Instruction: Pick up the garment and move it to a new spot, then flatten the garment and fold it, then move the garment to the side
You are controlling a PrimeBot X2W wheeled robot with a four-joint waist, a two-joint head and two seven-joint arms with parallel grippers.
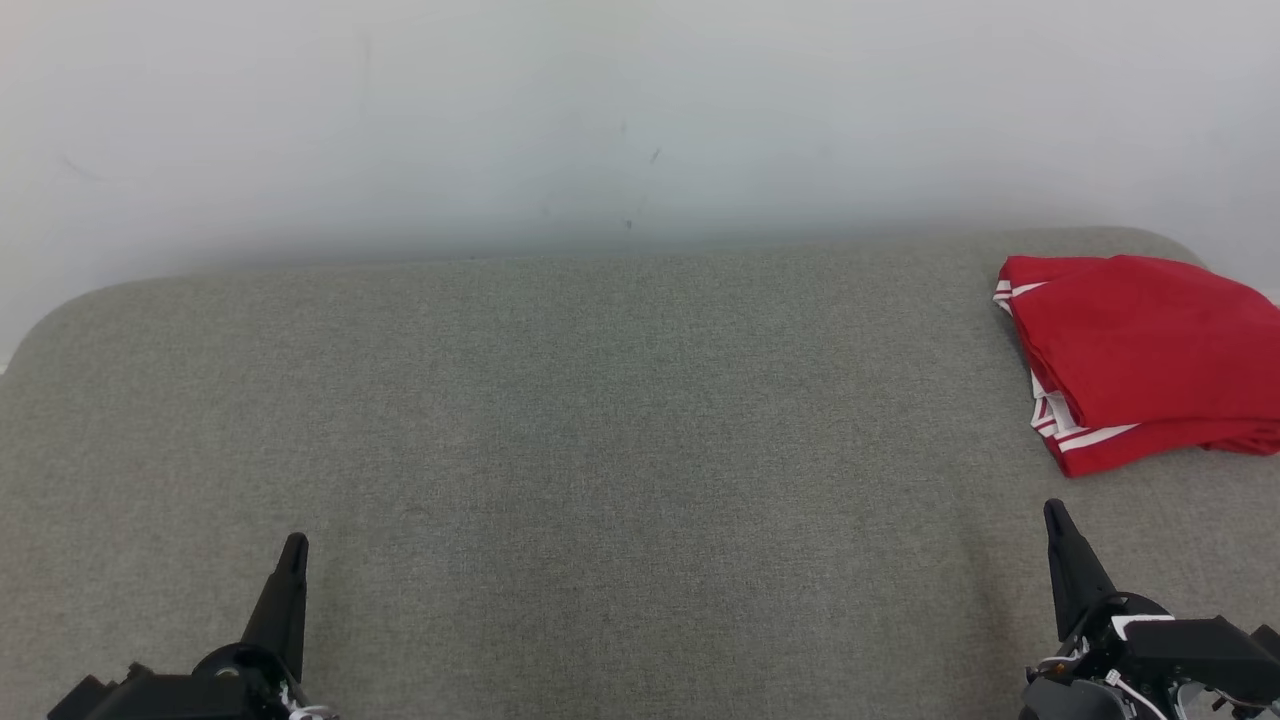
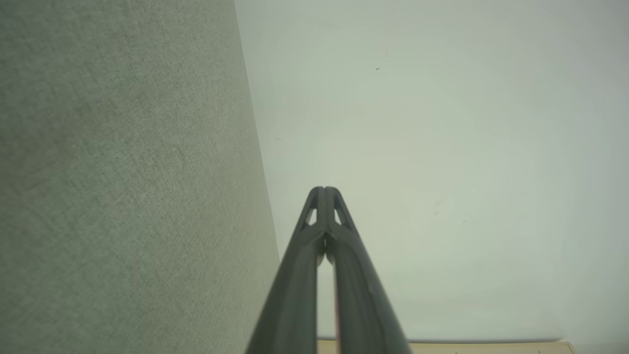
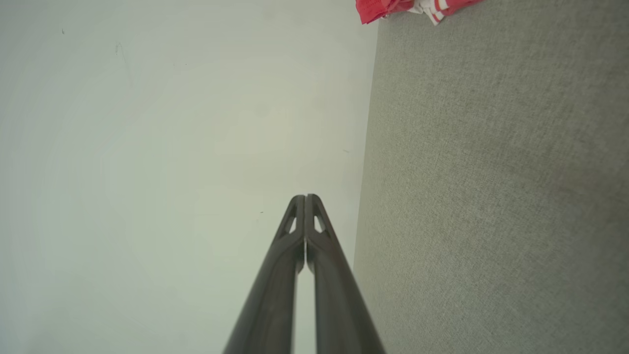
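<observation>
A red garment [image 1: 1140, 355] with white stripes lies folded at the far right of the grey fabric surface [image 1: 600, 450]; a corner of the garment [image 3: 388, 7] peeks in at the top of the right wrist view. My left gripper [image 1: 294, 545] rests at the lower left, far from the garment, and its fingertips [image 2: 324, 189] touch with nothing between them. My right gripper [image 1: 1053, 510] sits at the lower right, a short way in front of the garment, shut and empty; its fingertips [image 3: 305, 197] meet.
A pale wall [image 1: 640, 120] rises right behind the grey surface. The surface's rounded corners lie at the far left and far right. A strip of light wood [image 2: 442, 348] shows at the bottom of the left wrist view.
</observation>
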